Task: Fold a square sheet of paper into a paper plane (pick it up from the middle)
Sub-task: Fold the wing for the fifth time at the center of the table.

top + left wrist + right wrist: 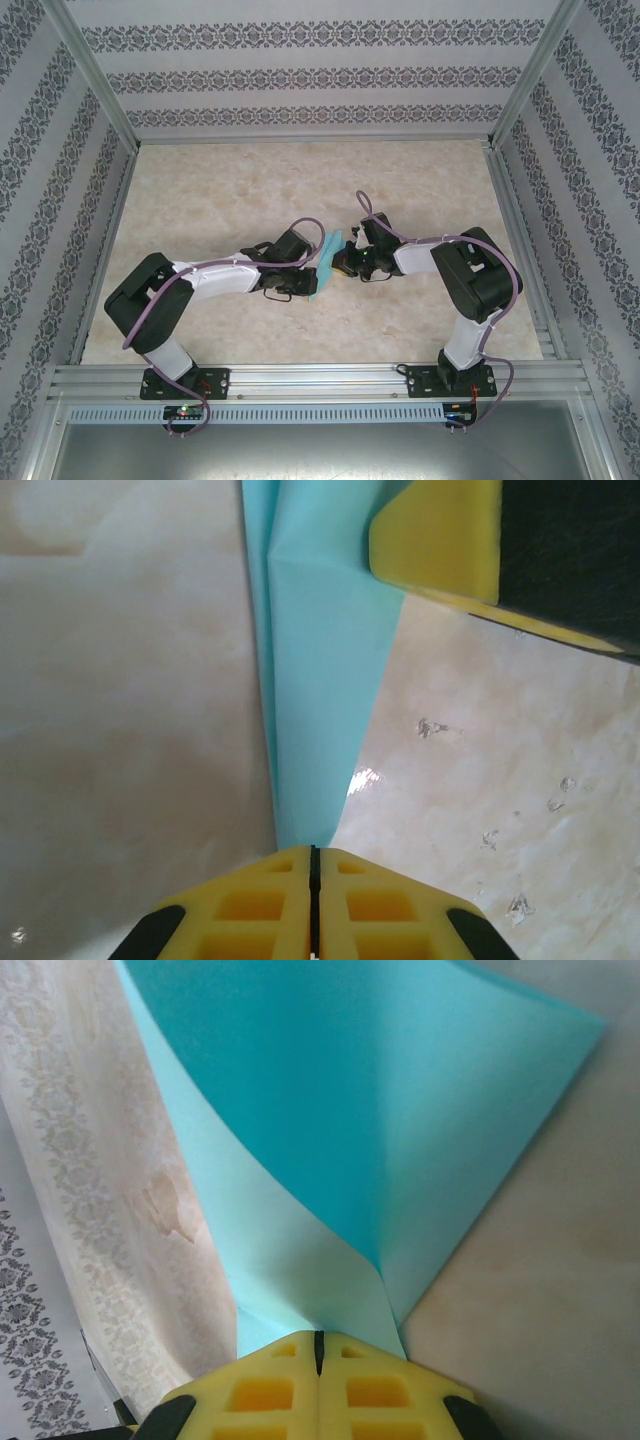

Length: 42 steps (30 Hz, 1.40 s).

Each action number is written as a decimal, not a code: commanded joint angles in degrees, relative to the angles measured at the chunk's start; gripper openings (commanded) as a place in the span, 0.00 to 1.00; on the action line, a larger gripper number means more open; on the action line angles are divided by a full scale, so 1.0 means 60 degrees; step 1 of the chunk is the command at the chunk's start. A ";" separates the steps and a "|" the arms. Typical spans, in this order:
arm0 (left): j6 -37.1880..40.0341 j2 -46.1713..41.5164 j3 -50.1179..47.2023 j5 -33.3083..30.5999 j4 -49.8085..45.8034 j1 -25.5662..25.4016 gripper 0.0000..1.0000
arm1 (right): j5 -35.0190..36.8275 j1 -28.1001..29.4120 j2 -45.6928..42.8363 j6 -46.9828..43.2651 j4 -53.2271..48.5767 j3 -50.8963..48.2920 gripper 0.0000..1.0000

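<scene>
**Item:** paper, turquoise, part-folded. Count: 1.

**Position relative to the pincers:** held between the 2, off the worktop as far as the wrist views show. From the left pincer it runs straight ahead as a narrow strip. Its long axis is in line with the pincer, and 1 crease runs along its left side. From the right pincer it also lies straight ahead, fanning wider with distance and ending in 1 free corner at the upper right.

**Left pincer:** almost closed, tips pinching the near end of the strip.

**Right pincer:** closed fully, nipping a folded edge of the paper. 1 of its yellow fingers appears at the far end of the strip in the left wrist view.

**Nearer arm:** neither, since both touch the paper, meeting tip to tip over mid-worktop (overhead view).

**Relation the next move likely turns on:** the paper spans the gap between 2 opposed grips. Any pull or fold probably has to follow the strip's long axis, or it may tear or slip.

**Counts:** arms 2, pincers 2, paper 1, worktop 1.
</scene>
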 commanded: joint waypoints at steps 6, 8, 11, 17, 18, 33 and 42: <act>-0.0126 -0.0110 0.0081 0.0134 0.0189 0.0045 0.10 | 0.1086 -0.0008 0.0598 -0.0169 -0.1157 -0.0421 0.02; -0.0109 -0.0134 0.0083 0.0130 0.0172 0.0067 0.10 | 0.1068 -0.0008 0.0628 -0.0154 -0.1113 -0.0424 0.02; -0.0117 0.0030 0.0203 0.0156 0.0038 0.0060 0.09 | 0.1038 -0.0008 0.0636 -0.0153 -0.1087 -0.0407 0.02; 0.0217 -0.0375 0.0344 -0.0855 -0.0919 0.0065 0.09 | 0.1038 -0.0009 0.0661 -0.0182 -0.1064 -0.0467 0.02; 0.0193 -0.0404 0.0296 -0.0839 -0.0887 0.0060 0.09 | 0.1020 -0.0009 0.0679 -0.0155 -0.1044 -0.0454 0.02; -0.0073 0.0279 0.0173 0.0284 -0.0084 0.0045 0.09 | 0.1015 -0.0004 0.0627 -0.0192 -0.1098 -0.0393 0.02; -0.0312 0.0384 0.0079 0.0697 0.0483 0.0046 0.10 | 0.0965 -0.0008 0.0642 -0.0168 -0.1064 -0.0399 0.02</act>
